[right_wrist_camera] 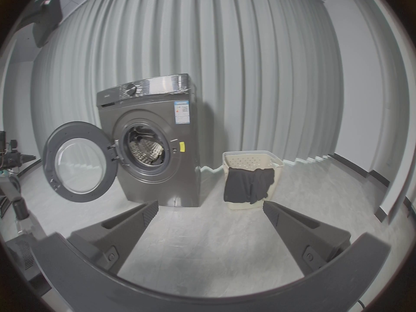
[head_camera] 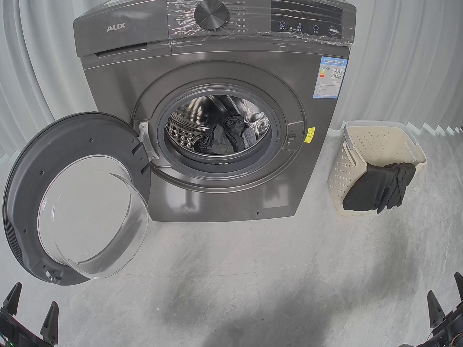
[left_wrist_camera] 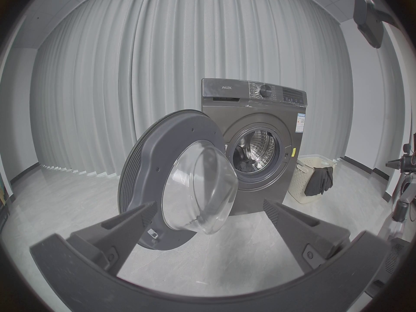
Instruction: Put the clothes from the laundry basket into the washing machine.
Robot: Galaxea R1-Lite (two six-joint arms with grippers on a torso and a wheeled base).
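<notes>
Dark clothes (head_camera: 222,138) lie inside the washing machine (head_camera: 120,87); a black garment (head_camera: 381,186) drapes over the laundry basket (head_camera: 381,140) beside the machine's blue label (head_camera: 330,77). The left gripper (head_camera: 34,296) and right gripper (head_camera: 444,285) gape open in front of it

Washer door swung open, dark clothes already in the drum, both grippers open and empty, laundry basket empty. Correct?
Not quite: the laundry basket is not empty. The head view shows a dark garment draped over its front rim. The rest stands.

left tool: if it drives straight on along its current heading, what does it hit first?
Probably the open washer door, which sits dead ahead of the left tool. Depth is unclear; the gap before it looks free.
</notes>
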